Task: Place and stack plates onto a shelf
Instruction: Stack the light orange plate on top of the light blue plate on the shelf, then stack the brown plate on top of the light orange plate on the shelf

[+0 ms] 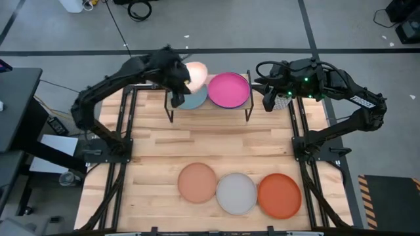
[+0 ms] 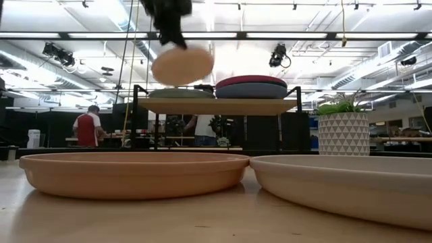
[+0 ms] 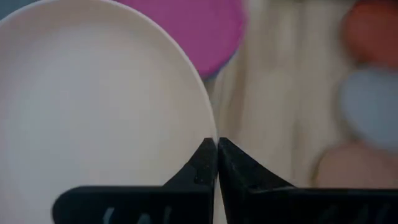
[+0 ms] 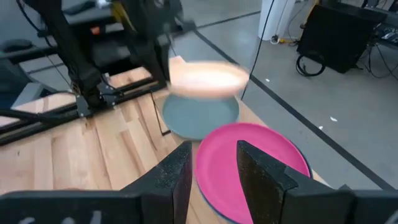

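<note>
The left gripper [image 1: 178,84] holds the round, flat, matte cream-white plate [image 1: 195,72] by its rim, the fingers [image 3: 205,165] pressed thin on the edge; the plate hangs in the air above the small low shelf with light wood top and thin black metal legs [image 2: 216,106], over a light blue plate [image 1: 192,99] that lies on its left part; beside it on the shelf lies the magenta pink plate [image 1: 228,89], stacked on a bluish plate [image 2: 251,90] whose edge only shows. The right gripper [image 1: 268,99] waits near the right end of the shelf, fingers [image 4: 177,171] parted and empty. On the near side of the wooden plank table [image 1: 154,157] lie three smooth plates in a row: peach-tan [image 1: 197,181], grey [image 1: 236,193], orange [image 1: 279,195]. No writing can be read.
</note>
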You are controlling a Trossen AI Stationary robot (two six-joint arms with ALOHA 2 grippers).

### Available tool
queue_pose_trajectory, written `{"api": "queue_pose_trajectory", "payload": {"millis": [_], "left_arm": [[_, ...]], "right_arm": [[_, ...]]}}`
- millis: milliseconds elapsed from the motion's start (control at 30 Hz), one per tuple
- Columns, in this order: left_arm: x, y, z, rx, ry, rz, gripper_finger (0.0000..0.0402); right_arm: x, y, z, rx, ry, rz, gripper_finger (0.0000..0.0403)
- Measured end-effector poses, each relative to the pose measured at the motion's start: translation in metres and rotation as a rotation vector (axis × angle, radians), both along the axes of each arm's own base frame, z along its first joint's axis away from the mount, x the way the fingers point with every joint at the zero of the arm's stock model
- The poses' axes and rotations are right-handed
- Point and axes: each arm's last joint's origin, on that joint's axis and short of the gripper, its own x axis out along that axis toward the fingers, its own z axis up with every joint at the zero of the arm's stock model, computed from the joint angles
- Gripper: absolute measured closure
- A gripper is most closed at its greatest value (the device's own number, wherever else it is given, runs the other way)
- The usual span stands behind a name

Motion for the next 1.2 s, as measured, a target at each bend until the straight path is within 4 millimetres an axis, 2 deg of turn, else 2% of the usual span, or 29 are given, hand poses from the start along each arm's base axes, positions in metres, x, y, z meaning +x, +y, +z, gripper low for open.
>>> {"api": "queue_pose_trajectory", "payload": {"millis": [133,300,500,567,767,867,933,1033,1200], "left_arm": [[0.009,0.009,-0.024,0.024,0.160,-0.017,0.0391],[0.022,0.000,-0.048,0.003,0.318,-0.139,0.0391],[0.035,-0.011,-0.057,0.047,0.361,-0.187,0.0386],[0.036,-0.010,-0.058,0.065,0.368,-0.180,0.0366],[0.034,-0.006,-0.057,0.099,0.389,-0.107,0.0273],[0.027,-0.009,-0.046,0.059,0.337,-0.099,0.0238],[0.023,-0.022,-0.035,-0.022,0.245,-0.162,0.0227],[0.024,-0.054,-0.019,-0.119,0.137,-0.258,0.0227],[0.038,-0.125,-0.022,-0.138,0.162,-0.436,0.0243]], "right_arm": [[0.001,0.000,0.002,-0.007,-0.026,0.001,0.0271],[0.001,0.000,0.003,-0.007,-0.031,0.001,0.0271],[0.001,0.000,0.003,-0.003,-0.040,-0.002,0.0271],[0.001,0.000,0.003,-0.003,-0.040,-0.003,0.0271],[0.001,0.000,0.003,-0.002,-0.040,-0.002,0.0271],[0.001,0.000,0.003,-0.003,-0.039,-0.002,0.0271],[0.001,0.000,0.003,-0.005,-0.038,-0.001,0.0271],[0.001,0.000,0.003,-0.009,-0.036,0.001,0.0271],[0.001,0.000,0.003,-0.011,-0.035,0.002,0.0271]]}}
